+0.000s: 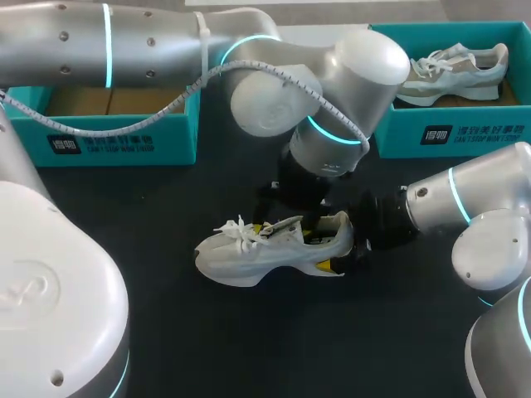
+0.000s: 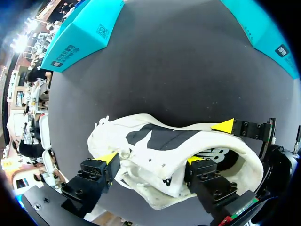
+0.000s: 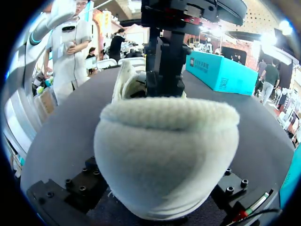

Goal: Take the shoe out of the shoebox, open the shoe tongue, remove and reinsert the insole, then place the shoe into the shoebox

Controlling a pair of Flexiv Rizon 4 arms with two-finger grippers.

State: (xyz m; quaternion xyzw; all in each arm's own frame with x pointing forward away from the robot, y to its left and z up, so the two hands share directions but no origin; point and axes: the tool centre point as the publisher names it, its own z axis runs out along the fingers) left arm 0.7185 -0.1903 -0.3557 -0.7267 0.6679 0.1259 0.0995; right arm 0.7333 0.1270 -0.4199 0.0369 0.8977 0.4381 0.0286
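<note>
While the shoe (image 1: 274, 249) lay on its sole mid-desk (image 1: 207, 348), out of its box, my right jaws clasped its heel (image 3: 164, 155) from both sides, spread just to the heel's width. I judged that this hold pinned the shoe against the other arm's pull. My left jaws stood over it from above, spread wide along its length. One tip was against the laced upper (image 2: 150, 165) and the other in the shoe's mouth, and they were just starting to close, presumably to open the tongue, which I could not pick out among the folds. The dark insole (image 2: 174, 139) showed in the opening, not yet removed. Behind stood one open teal shoebox (image 1: 116, 137) at my left and another box (image 1: 473, 133) at my right, holding a second shoe (image 1: 452, 70).
</note>
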